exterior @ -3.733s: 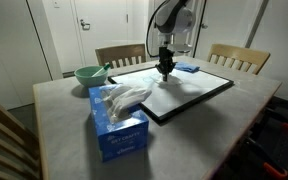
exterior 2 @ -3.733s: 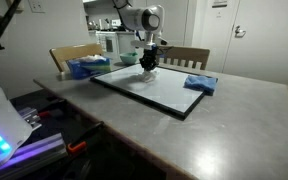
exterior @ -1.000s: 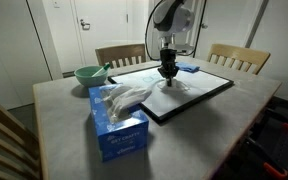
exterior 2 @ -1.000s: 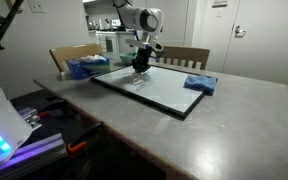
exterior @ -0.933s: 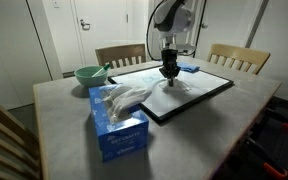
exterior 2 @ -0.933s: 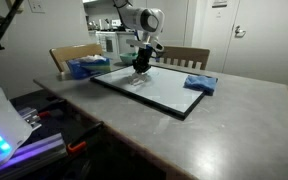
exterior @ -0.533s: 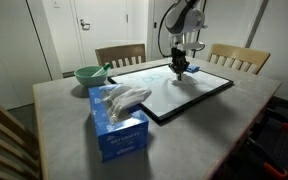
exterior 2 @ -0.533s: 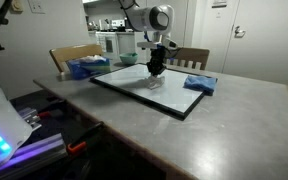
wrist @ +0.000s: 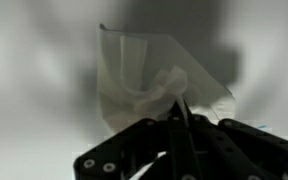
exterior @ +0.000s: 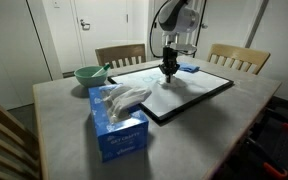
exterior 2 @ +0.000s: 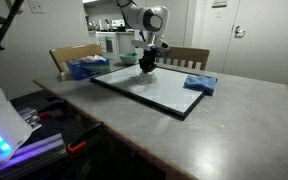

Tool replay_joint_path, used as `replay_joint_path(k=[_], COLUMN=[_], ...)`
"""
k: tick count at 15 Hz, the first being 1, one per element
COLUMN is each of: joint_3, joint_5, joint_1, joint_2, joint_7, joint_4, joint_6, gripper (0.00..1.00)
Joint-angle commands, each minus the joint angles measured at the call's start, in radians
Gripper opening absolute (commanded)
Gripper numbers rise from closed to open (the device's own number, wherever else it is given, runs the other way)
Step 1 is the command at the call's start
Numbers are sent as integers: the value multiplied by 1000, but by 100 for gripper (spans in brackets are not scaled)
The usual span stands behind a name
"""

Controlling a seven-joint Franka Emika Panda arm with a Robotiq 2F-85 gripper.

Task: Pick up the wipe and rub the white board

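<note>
The claw (wrist: 177, 112) is pinched closed on the wipe (wrist: 144, 80), which fans out toward 11 o'clock in the wrist view. The wipe lies against the board (exterior: 189, 95). A blue cloth (exterior: 189, 68) sits at the claw's 2 o'clock.

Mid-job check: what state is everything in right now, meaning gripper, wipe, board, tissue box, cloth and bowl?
gripper: shut on the wipe, pointing down at the white board.
wipe: crumpled, pinched in the gripper, lying against the board.
white board: lying flat.
tissue box: open, a tissue sticking out of the top.
blue cloth: folded, at the board's edge.
green bowl: upright; a utensil sticking out of it.
</note>
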Motion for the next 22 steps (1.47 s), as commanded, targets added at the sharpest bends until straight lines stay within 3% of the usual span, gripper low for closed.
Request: replay_joint_path(k=[1,4,8,17,22], joint_3=[35,-18,-81,-50,-31], joint_5=[17,-33,-137,-175,-177], joint_1=[-15,3,23,76,113], joint_2=[26,18,59,188,278], joint_7=[-84,-42,8,15,1], joint_4=[-21,-46,14,254,427], joint_6=[-96,-143,-192,-185,-241], gripper=[0,0,0,0,0])
